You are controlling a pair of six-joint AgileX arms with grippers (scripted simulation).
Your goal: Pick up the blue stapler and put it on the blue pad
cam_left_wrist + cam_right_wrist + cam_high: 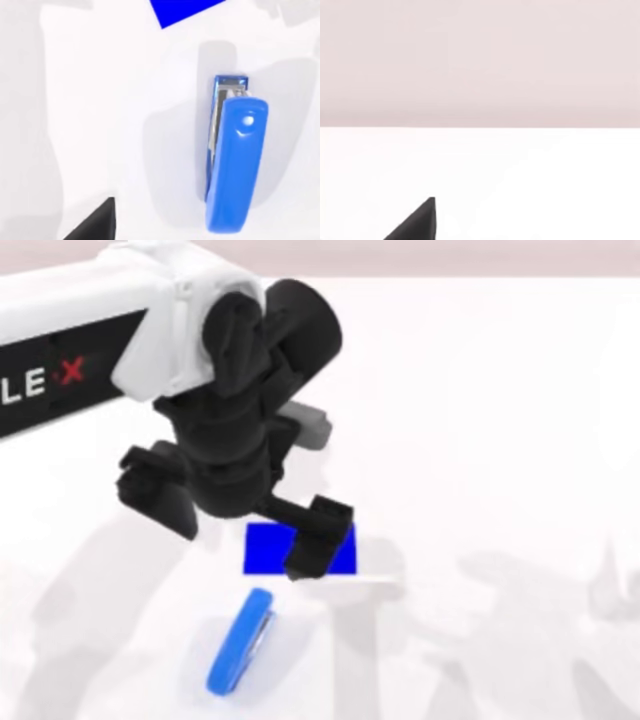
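The blue stapler [243, 642] lies flat on the white table near the front edge, slanted, with its silver strip showing along one side. It also shows in the left wrist view as the blue stapler [235, 165]. The blue pad [268, 548] lies just behind the stapler, partly hidden by one black finger [318, 538]. My left gripper [243, 532] hangs above the table over the pad's far-left edge, just behind the stapler, with jaws spread wide and nothing between them. A corner of the pad [185, 10] shows in the left wrist view. My right gripper [480, 235] is out of the top view.
The left arm's white link [90, 330] reaches in from the top view's left. Soft shadows lie on the white table [500, 440]. The right wrist view shows one dark fingertip [420, 225], bare table and a pale wall.
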